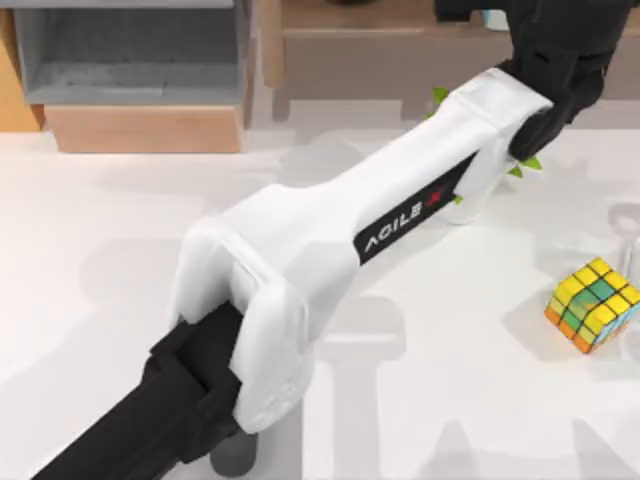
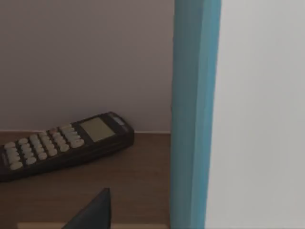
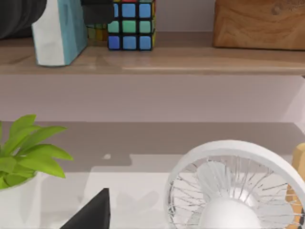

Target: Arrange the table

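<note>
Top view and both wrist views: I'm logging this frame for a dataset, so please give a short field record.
table: white, colour cube at its right
left arm: stretched diagonally towards the wooden shelf at top right
plant: mostly under that arm
left wrist view: calculator lying on the shelf, upright blue book beside it
right arm's wrist view: white fan, second cube on the shelf above

Worktop (image 1: 120,260): broad, flat, smooth, plain white, lying level. Bare surface shows from 7 to 10 o'clock and again at 5 to 6 o'clock, crossed by soft grey shadows. Its far edge at 12 o'clock meets a shelf unit. In the right wrist view the white top (image 3: 138,191) runs back to the wall under a shelf.
</note>
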{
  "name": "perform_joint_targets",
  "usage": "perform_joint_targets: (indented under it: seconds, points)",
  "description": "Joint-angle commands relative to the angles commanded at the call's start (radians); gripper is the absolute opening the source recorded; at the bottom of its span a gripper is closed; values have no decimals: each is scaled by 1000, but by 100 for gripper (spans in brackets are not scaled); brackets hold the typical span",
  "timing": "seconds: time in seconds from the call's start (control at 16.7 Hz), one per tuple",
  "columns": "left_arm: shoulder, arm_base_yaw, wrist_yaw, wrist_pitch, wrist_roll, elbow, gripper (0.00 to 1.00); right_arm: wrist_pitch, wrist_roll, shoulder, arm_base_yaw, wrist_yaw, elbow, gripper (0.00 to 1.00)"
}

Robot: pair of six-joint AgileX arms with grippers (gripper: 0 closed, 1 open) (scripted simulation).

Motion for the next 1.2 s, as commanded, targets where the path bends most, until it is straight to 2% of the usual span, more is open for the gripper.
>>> perform_joint_targets:
  seconds: [0.72, 1.2]
  points:
    - [0, 0, 0, 0, 0, 0, 2, 0, 0, 0, 0, 0, 0, 100]
    - [0, 0, 0, 0, 0, 0, 0, 0, 0, 0, 0, 0, 0, 100]
